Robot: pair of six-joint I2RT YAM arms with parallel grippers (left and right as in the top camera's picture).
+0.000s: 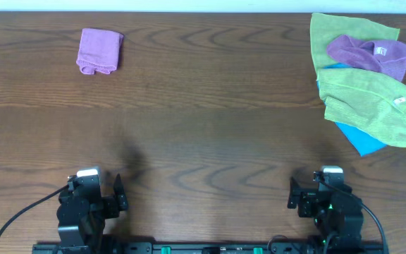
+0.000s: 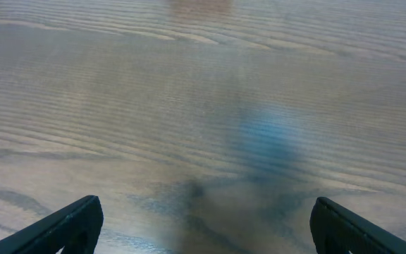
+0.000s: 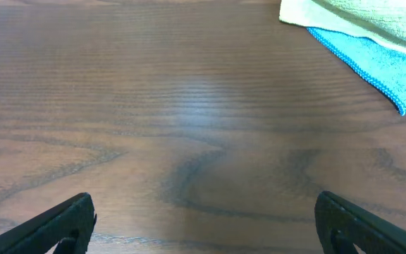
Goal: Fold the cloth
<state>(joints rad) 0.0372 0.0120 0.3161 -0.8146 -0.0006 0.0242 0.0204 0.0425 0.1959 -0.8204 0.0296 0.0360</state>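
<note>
Desk [image 1: 203,134] is dark wood-grain laminate with wavy figure and a slight sheen. I see the lime-green cloth [image 1: 368,106] near the desk's far right corner. It is fuzzy microfibre, lying flat but skewed, with a small white tag [image 1: 400,101] at its right edge. It lies over a blue cloth [image 1: 361,141] whose pointed corner sticks out toward the near edge, and my right wrist view shows a stitched hem on that corner. Behind these is a duller green cloth [image 1: 344,35], and a rumpled purple cloth [image 1: 368,53] rests on it and touches the lime one. A second purple cloth [image 1: 99,51], folded into a small squarish pad, sits toward the far left corner, well apart from the pile. Left gripper [image 2: 206,208] and right gripper [image 3: 204,201] are both parked at the near edge over bare wood. Both sets of jaws are spread wide and hold nothing.
</note>
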